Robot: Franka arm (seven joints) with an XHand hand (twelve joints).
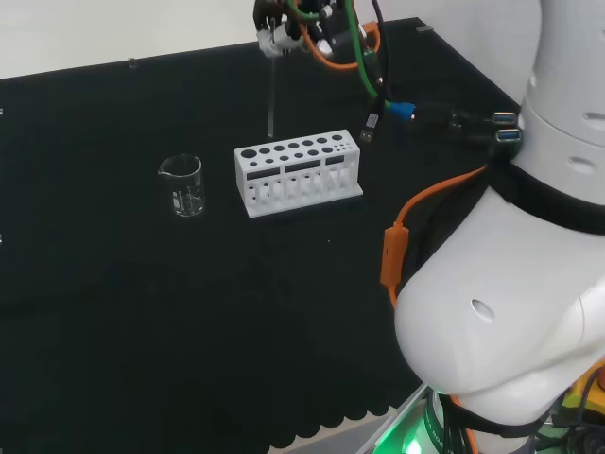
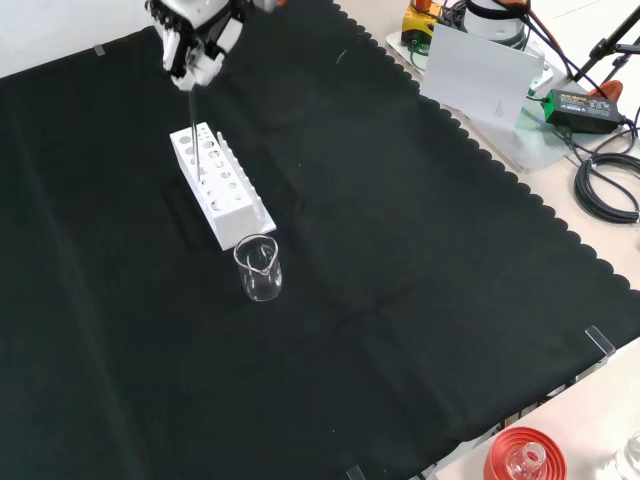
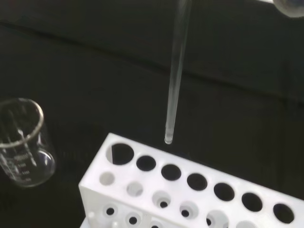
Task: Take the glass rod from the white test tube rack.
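Empty beaker (image 2: 259, 267) beside white rack (image 2: 220, 184); above it, glass rod (image 1: 271, 95) pinched in robot hand (image 2: 193, 38).

My head camera sits behind and above the arm's base, looking across the tabletop (image 1: 113, 359); the arm's white links (image 1: 510, 312) crowd the frame's right. My front camera faces across from the head view's left side, higher, looking down on the cloth. Both share the white rack (image 1: 298, 175) (image 2: 220, 185) and the beaker (image 1: 181, 185) (image 2: 258, 267) mid-frame. My wrist camera hangs close above the rack (image 3: 190, 194), beaker (image 3: 23, 142) at its left edge.
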